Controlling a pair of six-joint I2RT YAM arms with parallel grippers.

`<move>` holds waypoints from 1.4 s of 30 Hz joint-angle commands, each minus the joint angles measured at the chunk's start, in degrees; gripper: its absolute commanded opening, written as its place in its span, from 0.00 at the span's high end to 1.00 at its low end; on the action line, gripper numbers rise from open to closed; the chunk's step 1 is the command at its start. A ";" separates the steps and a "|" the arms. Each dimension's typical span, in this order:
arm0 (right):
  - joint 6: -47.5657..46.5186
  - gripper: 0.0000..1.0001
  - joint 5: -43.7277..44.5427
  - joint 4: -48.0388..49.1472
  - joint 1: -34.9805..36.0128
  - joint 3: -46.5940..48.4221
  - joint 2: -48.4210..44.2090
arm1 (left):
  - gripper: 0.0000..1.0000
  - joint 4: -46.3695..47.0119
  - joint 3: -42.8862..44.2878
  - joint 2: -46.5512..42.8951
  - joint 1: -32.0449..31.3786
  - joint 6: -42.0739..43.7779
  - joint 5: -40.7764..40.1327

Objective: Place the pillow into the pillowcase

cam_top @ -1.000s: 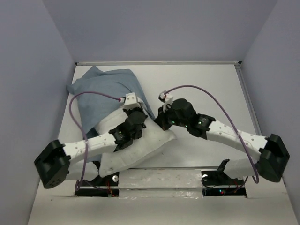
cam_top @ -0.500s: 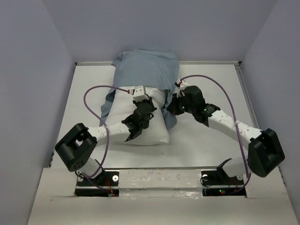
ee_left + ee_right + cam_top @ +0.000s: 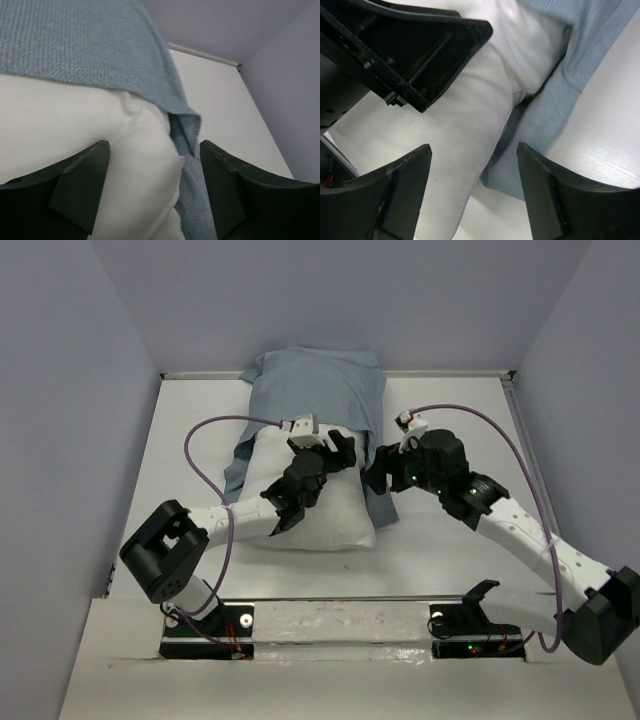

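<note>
While left fingers [image 3: 80, 185] and right fingers [image 3: 405, 190] are both open, gripping nothing, the pillowcase [image 3: 320, 390], covering only the 12 o'clock end of the pillow [image 3: 330, 525], could slip off if pushed.

A: Any text, labels, brands or numbers readable in the three views?
B: None.
A: Even on the soft white stuffed pillow [image 3: 330, 525] and the dusty blue-grey cloth pillowcase [image 3: 315, 385]?
B: Nothing legible on either.
A: The black-and-white arm housings [image 3: 520, 535]?
B: No marking I can read. Small white blocks at the wrists [image 3: 300, 426]: too small to tell.
</note>
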 commanded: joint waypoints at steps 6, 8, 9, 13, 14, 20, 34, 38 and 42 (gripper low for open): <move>2.99 0.14 3.10 -4.42 3.83 5.28 -5.87 | 0.05 -22.95 15.78 -15.42 -0.69 6.79 17.10; 4.22 0.13 5.30 -1.80 7.86 5.37 -3.23 | 0.05 -28.66 16.14 -17.44 1.32 6.35 16.05; 5.97 0.13 5.83 -0.30 9.10 5.28 -0.26 | 0.05 -30.42 16.14 -19.10 2.29 6.26 15.44; 7.65 0.11 7.06 4.19 13.50 7.82 9.13 | 0.05 -38.41 15.17 -21.14 8.44 5.38 14.81; 7.39 0.14 7.32 4.37 13.51 8.70 11.26 | 0.05 -39.48 15.08 -21.23 9.50 5.29 15.08; 4.23 1.00 9.80 4.46 7.11 6.00 12.63 | 0.09 -46.08 11.41 -23.51 12.59 6.09 12.27; -6.59 0.25 12.86 -6.96 -11.80 11.61 2.41 | 0.16 -46.34 13.22 -23.71 3.19 14.59 6.38; -3.25 0.25 0.48 -5.48 -11.80 11.61 0.82 | 0.15 -46.61 24.01 -10.03 2.39 23.89 6.73; 0.00 0.26 -3.39 -1.79 -11.80 8.19 -0.40 | 0.14 -47.58 32.20 1.07 2.48 34.54 4.28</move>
